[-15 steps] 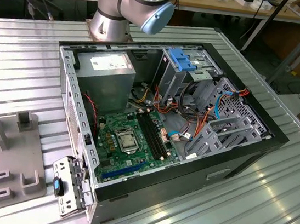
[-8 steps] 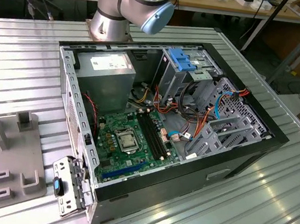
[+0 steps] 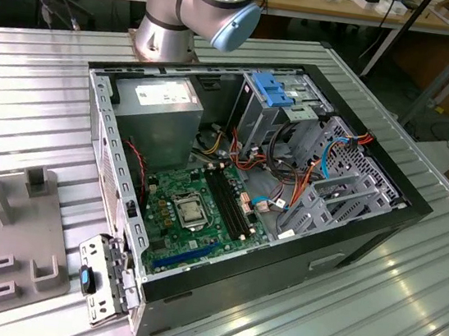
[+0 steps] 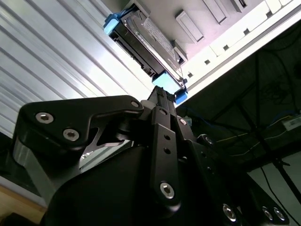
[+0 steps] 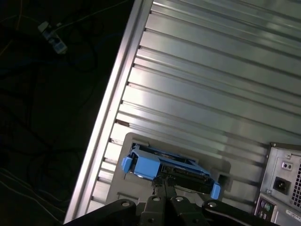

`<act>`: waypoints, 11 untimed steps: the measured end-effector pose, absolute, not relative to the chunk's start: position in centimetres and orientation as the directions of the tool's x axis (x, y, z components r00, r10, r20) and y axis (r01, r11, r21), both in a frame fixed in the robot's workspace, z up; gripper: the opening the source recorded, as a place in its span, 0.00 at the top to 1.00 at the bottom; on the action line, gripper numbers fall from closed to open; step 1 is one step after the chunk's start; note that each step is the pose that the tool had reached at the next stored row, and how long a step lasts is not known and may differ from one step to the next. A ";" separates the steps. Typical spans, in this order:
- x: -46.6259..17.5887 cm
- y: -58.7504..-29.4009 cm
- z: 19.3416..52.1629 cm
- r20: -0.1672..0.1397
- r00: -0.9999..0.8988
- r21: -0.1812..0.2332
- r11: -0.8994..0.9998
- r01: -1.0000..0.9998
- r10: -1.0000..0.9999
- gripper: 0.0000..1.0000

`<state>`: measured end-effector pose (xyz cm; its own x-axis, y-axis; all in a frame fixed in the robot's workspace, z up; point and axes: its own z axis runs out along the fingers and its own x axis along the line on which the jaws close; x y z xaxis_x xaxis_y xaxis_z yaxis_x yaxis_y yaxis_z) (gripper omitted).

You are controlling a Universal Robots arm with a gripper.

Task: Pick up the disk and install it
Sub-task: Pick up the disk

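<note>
The disk (image 5: 164,168) is a dark grey drive with bright blue rails, resting in a pale grey holder (image 5: 188,150) on the ribbed metal table near its edge. In the second wrist view the disk (image 4: 146,44) lies just beyond the black gripper (image 4: 165,96), whose tip overlaps the blue rail at the disk's near end in the picture but is still well above it. In the first wrist view the gripper (image 5: 164,187) is well above the disk, only overlapping the middle of its near side in the picture. The open computer case (image 3: 278,266) lies on its side in the exterior view, with a drive bay (image 3: 272,87) at its far end.
The table edge (image 5: 117,94) runs close beside the holder, with dark floor and cables beyond it. The back panel of the computer (image 5: 282,181) stands near the disk. A grey fixture (image 3: 1,230) lies at the exterior view's left, and the arm's base (image 3: 170,12) behind the case.
</note>
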<state>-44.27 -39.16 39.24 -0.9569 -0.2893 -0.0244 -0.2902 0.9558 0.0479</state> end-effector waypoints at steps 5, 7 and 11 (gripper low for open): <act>-44.3 -39.2 39.2 -0.024 -0.947 0.048 0.946 -0.322 -0.321 0.89; -44.3 -39.2 39.2 -0.024 -0.943 0.048 0.941 -0.334 -0.333 0.89; -44.3 -39.2 39.2 -0.024 -0.937 0.048 0.936 -0.348 -0.347 0.89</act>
